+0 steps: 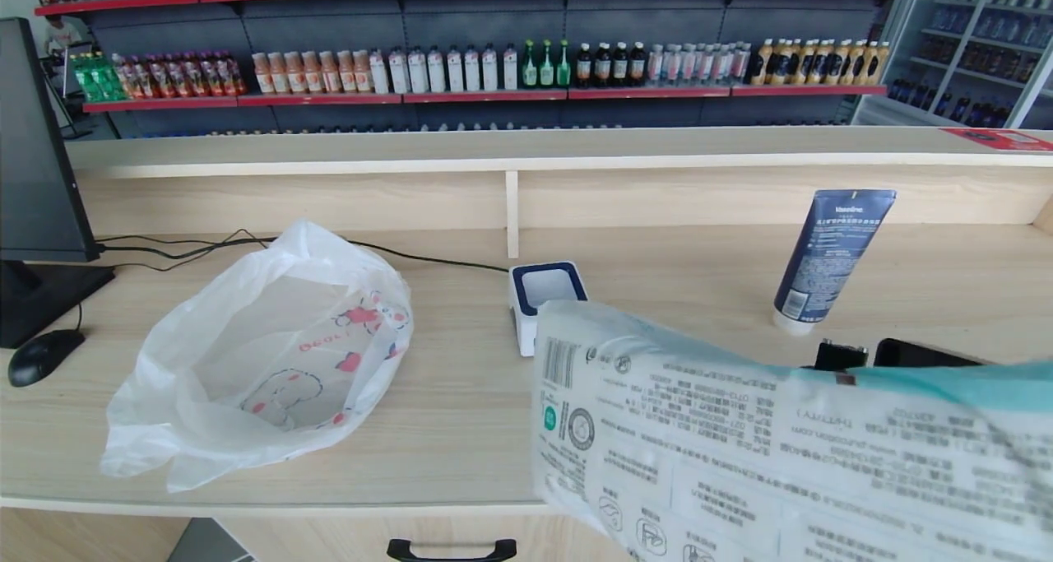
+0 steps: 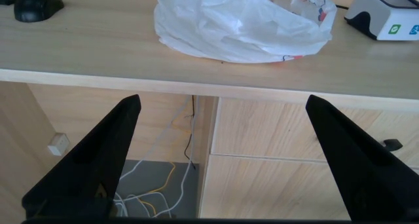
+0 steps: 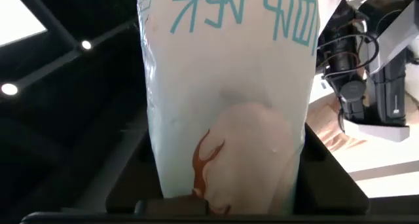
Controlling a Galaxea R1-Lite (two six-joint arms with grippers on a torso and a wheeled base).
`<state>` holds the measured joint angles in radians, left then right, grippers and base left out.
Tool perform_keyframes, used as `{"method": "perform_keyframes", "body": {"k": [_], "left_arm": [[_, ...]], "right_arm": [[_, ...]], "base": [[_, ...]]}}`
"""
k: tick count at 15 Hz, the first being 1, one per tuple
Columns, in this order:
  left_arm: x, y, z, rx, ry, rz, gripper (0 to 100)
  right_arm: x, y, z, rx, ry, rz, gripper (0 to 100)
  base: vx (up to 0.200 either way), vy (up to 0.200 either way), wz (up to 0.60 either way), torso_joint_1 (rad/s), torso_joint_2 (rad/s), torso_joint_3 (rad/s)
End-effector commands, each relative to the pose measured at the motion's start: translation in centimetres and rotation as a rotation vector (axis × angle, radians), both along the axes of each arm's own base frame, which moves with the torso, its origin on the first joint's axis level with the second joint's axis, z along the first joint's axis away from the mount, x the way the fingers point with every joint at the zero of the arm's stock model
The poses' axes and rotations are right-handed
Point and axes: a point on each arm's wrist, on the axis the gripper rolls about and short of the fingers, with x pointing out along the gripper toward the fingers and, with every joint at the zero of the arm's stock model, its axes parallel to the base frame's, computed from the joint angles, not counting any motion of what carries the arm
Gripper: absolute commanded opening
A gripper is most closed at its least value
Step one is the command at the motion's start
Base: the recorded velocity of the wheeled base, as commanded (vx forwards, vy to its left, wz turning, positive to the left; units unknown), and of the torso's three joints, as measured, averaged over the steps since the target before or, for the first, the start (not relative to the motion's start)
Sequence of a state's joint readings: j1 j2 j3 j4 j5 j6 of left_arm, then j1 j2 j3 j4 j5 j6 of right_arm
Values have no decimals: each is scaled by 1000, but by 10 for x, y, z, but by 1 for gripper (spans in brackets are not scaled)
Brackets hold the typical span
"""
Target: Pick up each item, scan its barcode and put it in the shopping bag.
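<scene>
The shopping bag [image 1: 263, 364] is thin, translucent white plastic film, crinkled and faintly shiny, while the counter [image 1: 461, 414] is pale wood grain with a matt finish. The packet [image 1: 740, 447] is glossy, wrinkled plastic wrap, and the tube [image 1: 831, 257] is smooth dark plastic with a soft sheen

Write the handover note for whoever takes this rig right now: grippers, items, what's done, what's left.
Left gripper: open, empty, low in front of the counter edge.
Right gripper: shut on the white package, held above the counter's front beside the scanner; its barcode faces up, not at the scanner.
Shopping bag: open on the counter, left of the scanner; nothing seen inside.
Blue tube: upright on the counter, right of the scanner.
Done: package picked up; whether it has been scanned cannot be told.
Left: scan and bag the package, then the tube.
</scene>
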<state>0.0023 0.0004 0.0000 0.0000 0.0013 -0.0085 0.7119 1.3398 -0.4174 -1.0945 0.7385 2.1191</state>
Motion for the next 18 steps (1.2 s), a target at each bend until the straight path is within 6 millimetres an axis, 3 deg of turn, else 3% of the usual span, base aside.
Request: {"method": "perform_keyframes", "body": {"k": [1, 5, 18], "left_arm": [[0, 0, 0, -1, 0, 1, 100], [0, 0, 0, -1, 0, -1, 100], [0, 0, 0, -1, 0, 1, 100]], "right_arm": [[5, -4, 6, 55, 59, 2, 0], [-2, -8, 2, 115, 189, 109, 0], [-22, -34, 3, 231, 278, 126, 0]], "base": [[0, 0, 0, 0, 0, 0], [0, 0, 0, 0, 0, 0], [0, 0, 0, 0, 0, 0]]}}
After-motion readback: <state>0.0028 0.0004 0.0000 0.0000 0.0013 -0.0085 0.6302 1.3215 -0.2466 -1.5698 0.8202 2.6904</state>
